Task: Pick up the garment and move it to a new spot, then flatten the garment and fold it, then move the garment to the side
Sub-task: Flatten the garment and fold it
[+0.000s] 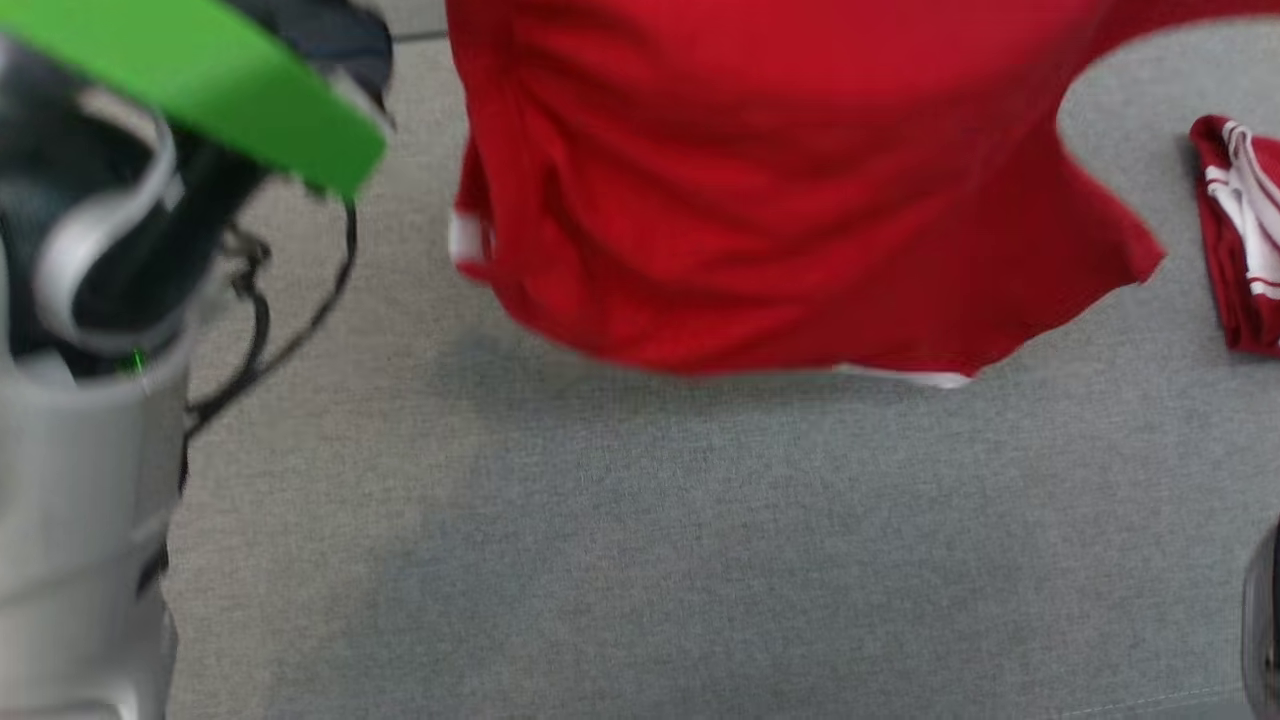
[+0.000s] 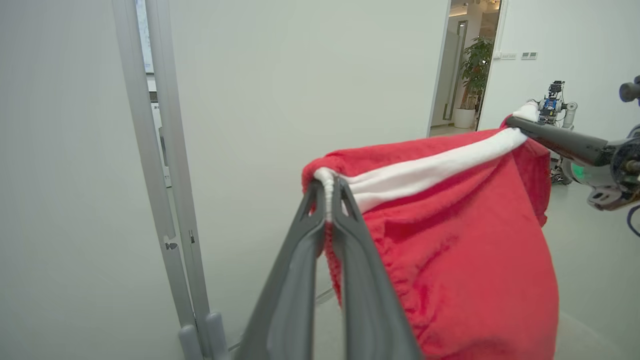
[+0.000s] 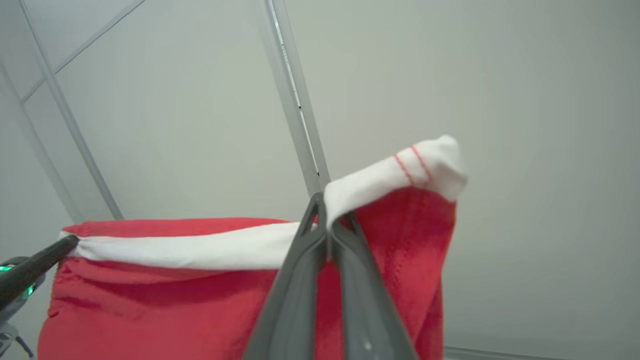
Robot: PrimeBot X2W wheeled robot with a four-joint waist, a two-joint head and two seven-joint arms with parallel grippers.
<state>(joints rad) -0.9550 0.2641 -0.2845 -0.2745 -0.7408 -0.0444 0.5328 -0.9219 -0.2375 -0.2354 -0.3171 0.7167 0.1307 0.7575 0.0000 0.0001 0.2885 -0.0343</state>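
Dark grey fingers of the left gripper (image 2: 327, 187) are clenched on one end of the white band (image 2: 440, 165) of a red garment (image 2: 465, 260). The right gripper (image 3: 327, 209) is clamped on the band's other end, and the band is drawn taut between them. Red cloth is hung below the band, held above the grey fabric surface (image 1: 640, 560) toward its far side. One folded red-and-white garment (image 1: 1245, 230) is laid at the surface's right edge, apart from the held one.

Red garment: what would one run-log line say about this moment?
left claw: shut on white band | right claw: shut on white band | red garment: held up, stretched between claws, over grey surface
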